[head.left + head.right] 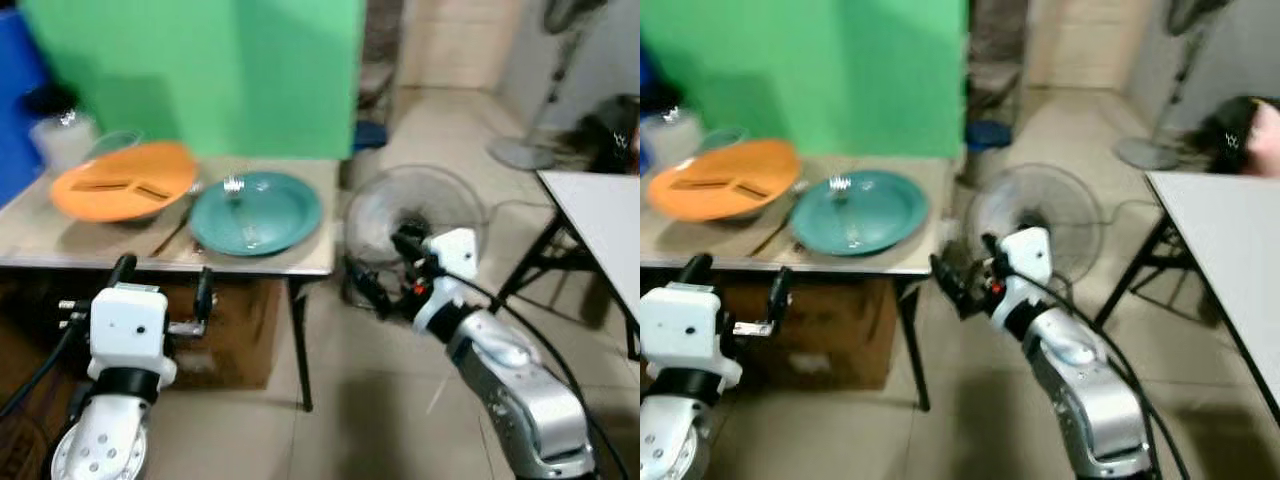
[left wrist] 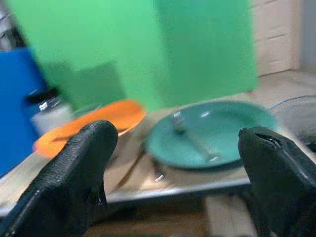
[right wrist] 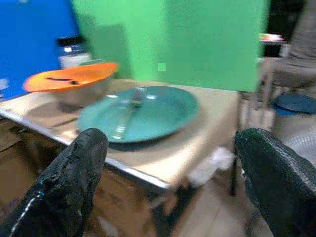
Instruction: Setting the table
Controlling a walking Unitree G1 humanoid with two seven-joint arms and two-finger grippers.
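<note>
A teal plate [image 1: 255, 212] lies on the low table [image 1: 60, 240] with a metal fork [image 1: 236, 190] resting in it. To its left an orange plate [image 1: 122, 180] sits on top of a bowl. My left gripper [image 1: 163, 280] is open and empty, held just in front of and above the table's front edge, pointing at the plates. My right gripper [image 1: 385, 265] is also open and empty, off the table's right end near the floor fan. In the right wrist view the teal plate [image 3: 148, 111] and fork [image 3: 129, 109] lie ahead between the fingers [image 3: 74, 182].
A jar with a black lid [image 1: 62, 135] stands behind the orange plate, before a green board [image 1: 200, 70]. A round floor fan [image 1: 415, 205] sits right of the table. A white table [image 1: 600, 215] is at far right. A cardboard box [image 1: 235, 340] sits under the low table.
</note>
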